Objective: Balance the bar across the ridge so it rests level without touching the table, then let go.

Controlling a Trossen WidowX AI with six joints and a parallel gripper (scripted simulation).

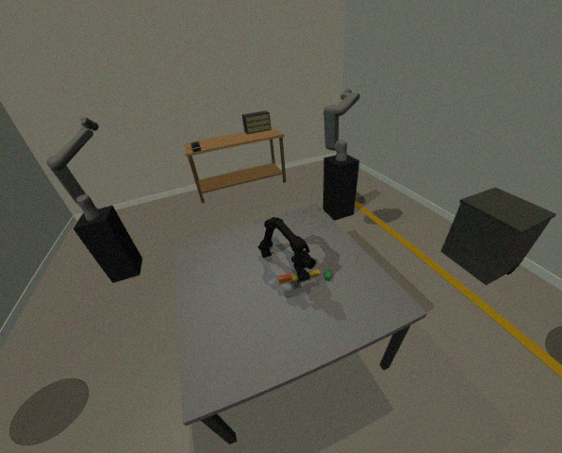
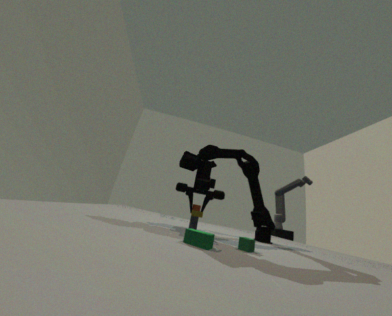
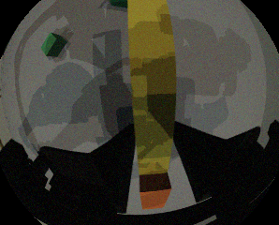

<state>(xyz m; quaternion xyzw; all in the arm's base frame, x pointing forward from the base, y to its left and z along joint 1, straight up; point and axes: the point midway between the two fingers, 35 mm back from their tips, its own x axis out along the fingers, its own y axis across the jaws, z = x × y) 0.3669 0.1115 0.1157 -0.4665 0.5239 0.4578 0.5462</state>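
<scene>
Bar (image 1: 314, 274) (image 2: 196, 214) (image 3: 154, 70), orange wt (image 1: 285, 277) (image 2: 196, 207) (image 3: 155, 198) on L end, is up off bench (image 1: 272, 341) (image 2: 121, 265) over gray ridge (image 2: 193, 222), pincer (image 1: 302, 276) (image 2: 196, 211) (image 3: 153, 127) astride its mid, can't tell if clamped or a hair apart.

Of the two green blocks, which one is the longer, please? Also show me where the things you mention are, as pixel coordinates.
The green block (image 2: 198, 239) nearer the grey post (image 2: 193, 222); the other (image 2: 246, 244), nearer the arm's base, is much shorter.

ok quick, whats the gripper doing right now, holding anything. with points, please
black gripper (image 1: 300, 278) (image 2: 196, 210) (image 3: 153, 127): fingers either side of the long yellow bar (image 1: 315, 273) (image 2: 197, 214) (image 3: 151, 37); can't tell whether it is gripped or just released.
</scene>
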